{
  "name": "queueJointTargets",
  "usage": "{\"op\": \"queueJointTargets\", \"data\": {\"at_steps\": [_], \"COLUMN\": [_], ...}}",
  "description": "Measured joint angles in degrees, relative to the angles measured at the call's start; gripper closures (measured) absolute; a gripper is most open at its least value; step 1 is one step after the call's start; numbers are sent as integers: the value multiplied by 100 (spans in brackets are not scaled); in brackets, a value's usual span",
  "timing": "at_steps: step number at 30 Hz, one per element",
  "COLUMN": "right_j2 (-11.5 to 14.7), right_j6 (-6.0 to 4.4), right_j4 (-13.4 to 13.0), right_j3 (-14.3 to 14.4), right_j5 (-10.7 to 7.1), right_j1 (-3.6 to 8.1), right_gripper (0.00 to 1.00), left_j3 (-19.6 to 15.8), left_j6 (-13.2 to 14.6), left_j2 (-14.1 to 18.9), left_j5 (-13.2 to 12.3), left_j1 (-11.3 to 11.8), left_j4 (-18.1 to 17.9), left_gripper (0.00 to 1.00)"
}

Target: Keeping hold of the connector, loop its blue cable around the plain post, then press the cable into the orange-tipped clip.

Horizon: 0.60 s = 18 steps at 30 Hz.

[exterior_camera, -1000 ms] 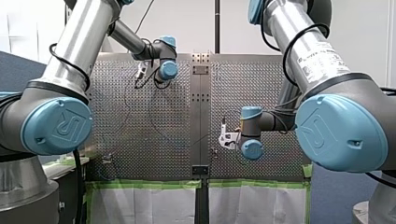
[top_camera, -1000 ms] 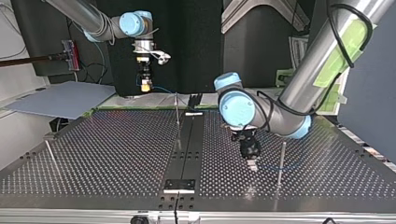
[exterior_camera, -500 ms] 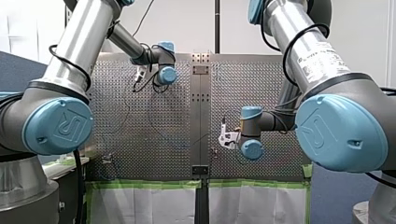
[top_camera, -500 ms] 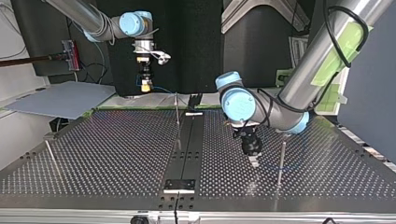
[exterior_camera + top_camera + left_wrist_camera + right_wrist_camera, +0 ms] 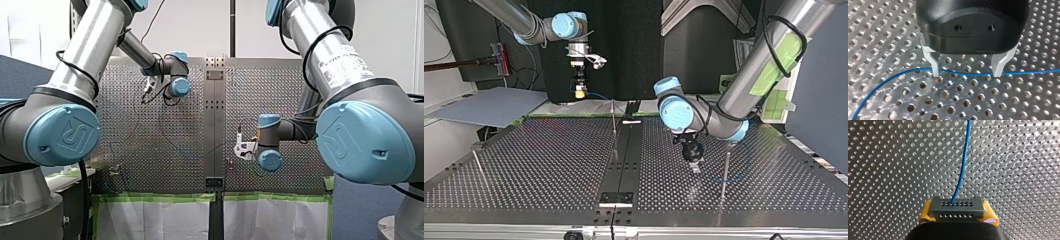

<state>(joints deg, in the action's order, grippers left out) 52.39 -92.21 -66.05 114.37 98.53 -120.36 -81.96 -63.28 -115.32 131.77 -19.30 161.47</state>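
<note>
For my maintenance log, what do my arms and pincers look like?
My left arm and my right arm are silver tubes with pale-blue joint caps and black cables; the right carries a printed label. My left pincer is black with pale metal fingers; my right pincer has yellow pads.

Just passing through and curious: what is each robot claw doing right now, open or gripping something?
Left gripper: open, holding nothing; the thin blue cable runs by it, ungripped.
Right gripper: shut on the dark grey rectangular connector.
</note>
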Motion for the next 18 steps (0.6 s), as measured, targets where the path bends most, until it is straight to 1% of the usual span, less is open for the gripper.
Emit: {"op": "queueJointTargets", "data": {"at_steps": [6, 15, 18], "right_j2": [-5, -10, -10], "right_j6": [-7, -24, -31], "right_j4": [-5, -3, 1], "right_j3": [0, 0, -1], "right_j5": [0, 0, 0], "right_j1": [0, 20, 30], "right_gripper": [100, 100, 100], "left_j3": [-82, -148, -221], "left_j6": [224, 475, 585], "left_j2": [-1, 0, 0], "left_j5": [166, 224, 297], "left_j1": [-13, -102, -125], "left_j4": [44, 95, 98], "left_gripper": [0, 0, 0]}}
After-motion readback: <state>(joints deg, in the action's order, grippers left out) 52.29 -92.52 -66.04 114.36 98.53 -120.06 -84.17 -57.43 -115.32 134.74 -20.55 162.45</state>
